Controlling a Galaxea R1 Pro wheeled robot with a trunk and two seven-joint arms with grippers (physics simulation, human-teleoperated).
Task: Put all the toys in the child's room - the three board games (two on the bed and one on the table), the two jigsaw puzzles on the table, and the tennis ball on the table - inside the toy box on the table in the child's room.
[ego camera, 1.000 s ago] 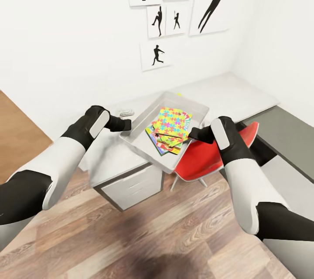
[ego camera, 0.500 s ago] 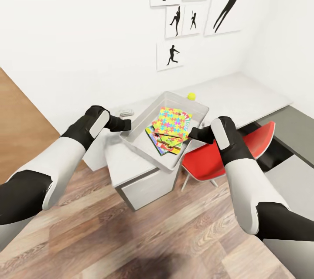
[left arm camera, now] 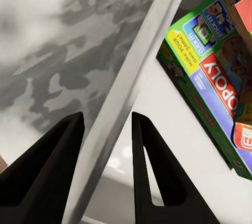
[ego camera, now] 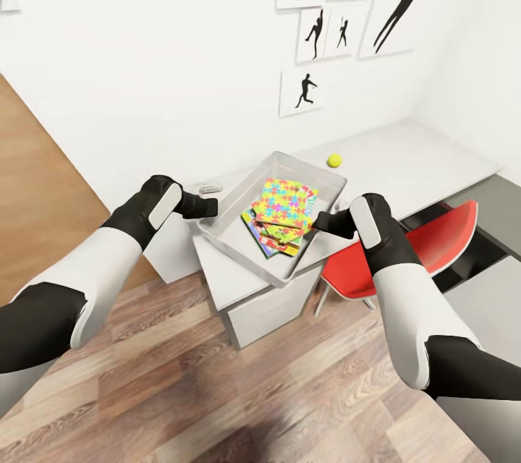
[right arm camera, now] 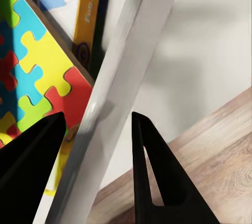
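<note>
The toy box (ego camera: 233, 197), a shallow grey bin, hangs between my two grippers over the near end of the table (ego camera: 405, 166). My left gripper (ego camera: 210, 207) is shut on its left rim (left arm camera: 126, 98). My right gripper (ego camera: 320, 223) is shut on the right rim (right arm camera: 115, 92). Inside lies a jigsaw puzzle (ego camera: 288, 201) on top of stacked board games (ego camera: 271, 244). A green-edged board game (left arm camera: 215, 77) shows in the left wrist view, and the jigsaw puzzle (right arm camera: 31, 77) in the right wrist view. The tennis ball (ego camera: 333, 160) rests on the table just behind the box.
A red chair (ego camera: 427, 239) stands under the table to the right of the box. A white drawer unit (ego camera: 268, 307) sits below the box. A small grey object (ego camera: 209, 188) lies on the table by the wall. Wood-plank floor (ego camera: 217, 391) lies in front.
The whole view has swung left, so table, chair and pictures sit further right. The tennis ball has come out from behind the box. Both grippers hold the box as before.
</note>
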